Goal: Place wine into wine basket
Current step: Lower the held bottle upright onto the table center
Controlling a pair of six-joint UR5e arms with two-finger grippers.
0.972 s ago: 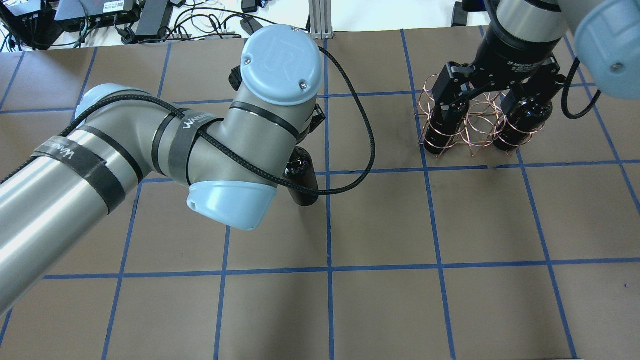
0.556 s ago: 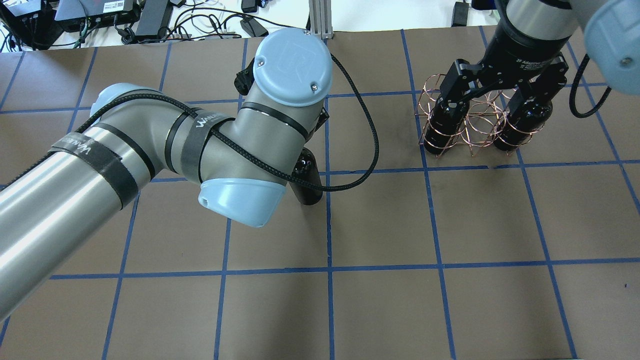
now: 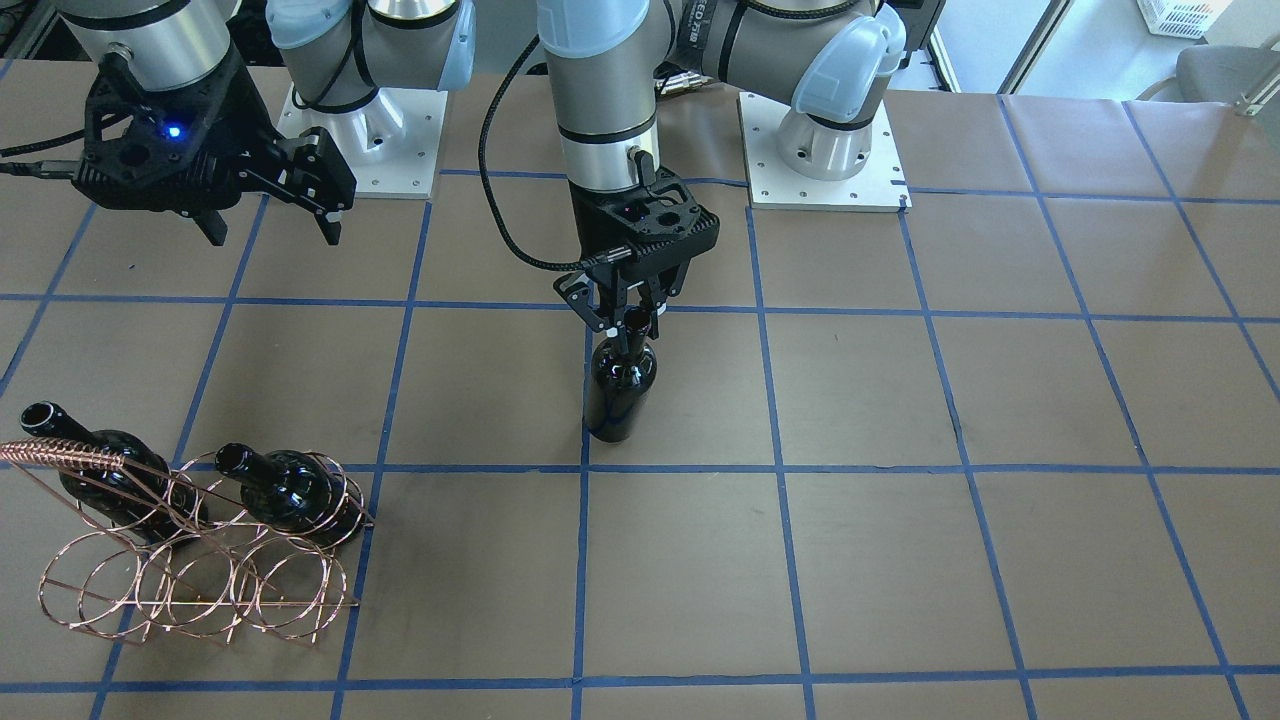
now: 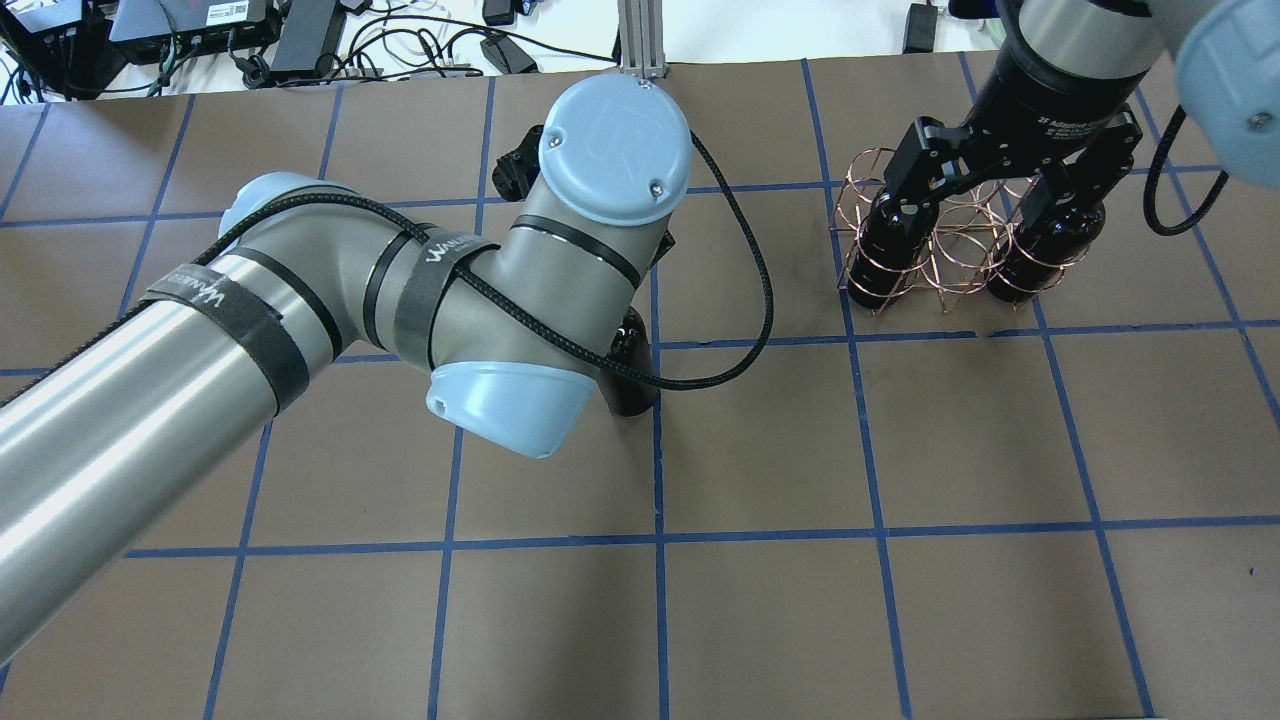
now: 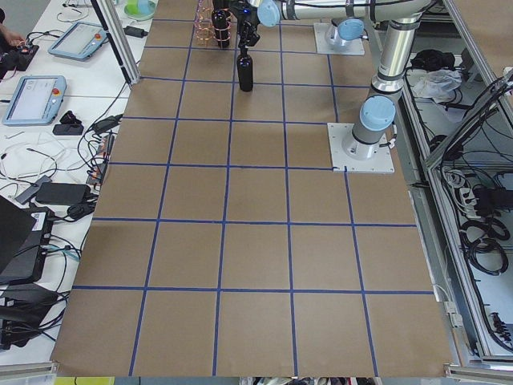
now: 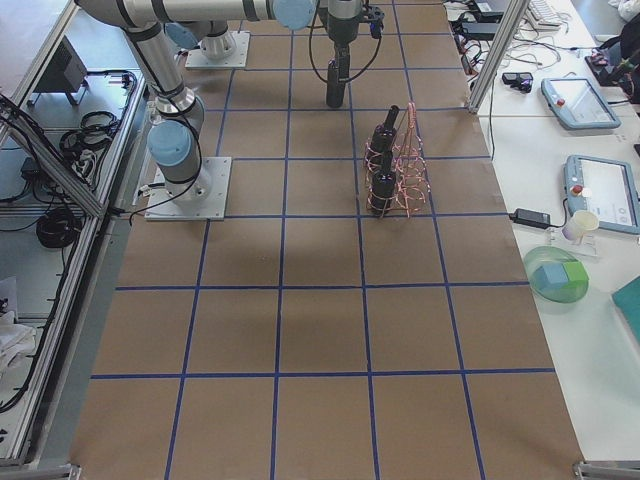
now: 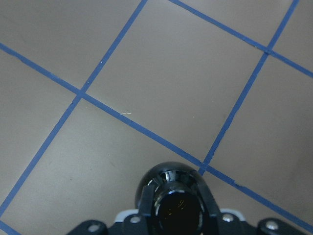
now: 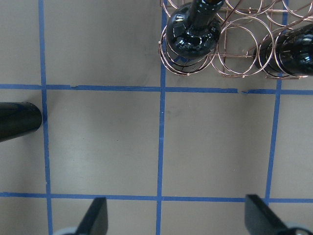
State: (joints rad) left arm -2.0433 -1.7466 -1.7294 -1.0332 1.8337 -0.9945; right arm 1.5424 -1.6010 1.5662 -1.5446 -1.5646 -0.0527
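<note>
A dark wine bottle (image 3: pixel 620 385) stands upright near the table's middle, and my left gripper (image 3: pixel 627 318) is shut on its neck from above. The left wrist view looks down on the bottle's mouth (image 7: pixel 177 208) between the fingers. From overhead my left arm hides all but the bottle's lower body (image 4: pixel 632 378). The copper wine basket (image 3: pixel 190 575) sits on the robot's right side with two dark bottles (image 3: pixel 112 470) (image 3: pixel 290 490) lying in it. My right gripper (image 4: pixel 995 185) hangs open over bare table near the basket (image 4: pixel 950 245), holding nothing.
Blue tape lines grid the brown table. Both arm bases (image 3: pixel 825 150) are bolted at the robot's edge. Cables and electronics (image 4: pixel 300 40) lie beyond the far edge. The right wrist view shows the basket (image 8: pixel 234 58) ahead and the upright bottle (image 8: pixel 17 121) at left.
My left arm has moved toward the basket's side, carrying the bottle a short way along. My right gripper has shifted slightly and stays open over bare table near the basket.
</note>
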